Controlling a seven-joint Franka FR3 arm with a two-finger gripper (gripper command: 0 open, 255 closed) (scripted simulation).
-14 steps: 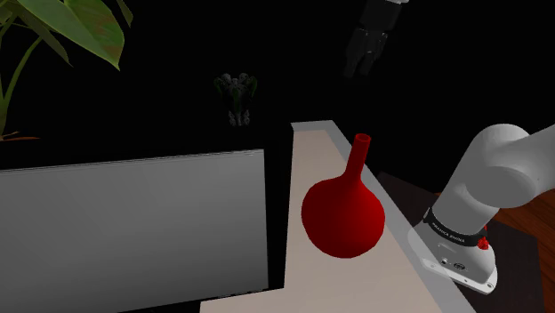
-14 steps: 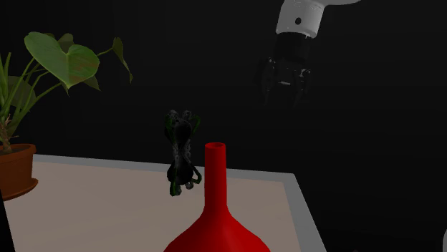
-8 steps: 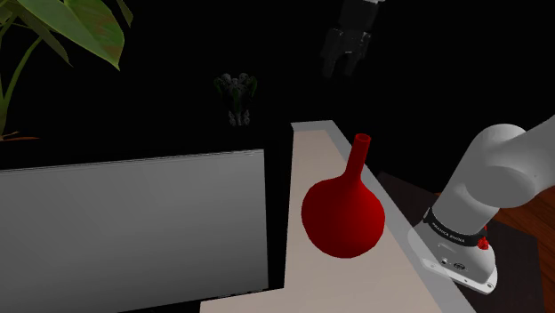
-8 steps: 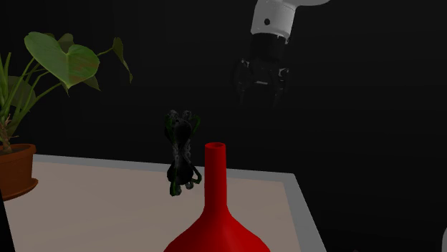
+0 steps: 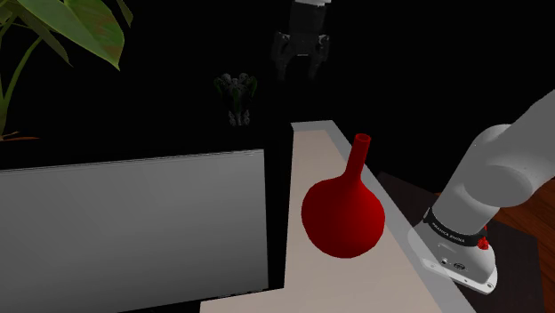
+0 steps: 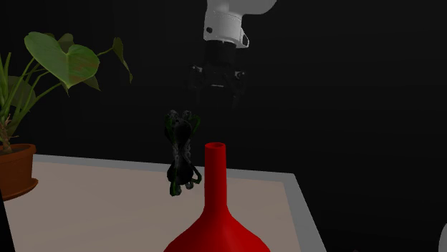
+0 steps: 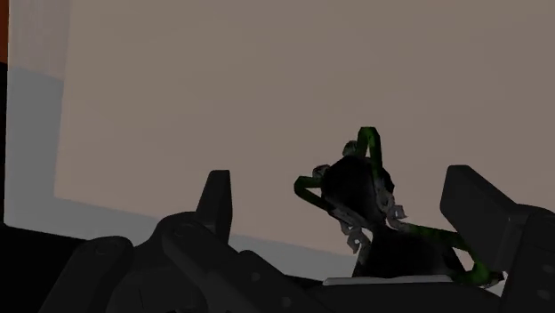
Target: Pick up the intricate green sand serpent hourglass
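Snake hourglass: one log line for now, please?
jaws: open, above hourglass, not touching | hourglass: upright on table | held: nothing

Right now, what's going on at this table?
The white Franka arm's black two-finger gripper hangs open in the air, higher than the dark hourglass wrapped in green serpent coils and a little toward the second exterior view's right of it. The hourglass stands upright on the pale table, untouched. A red round-bellied vase with a long neck stands nearer the arm's stand, apart from both.
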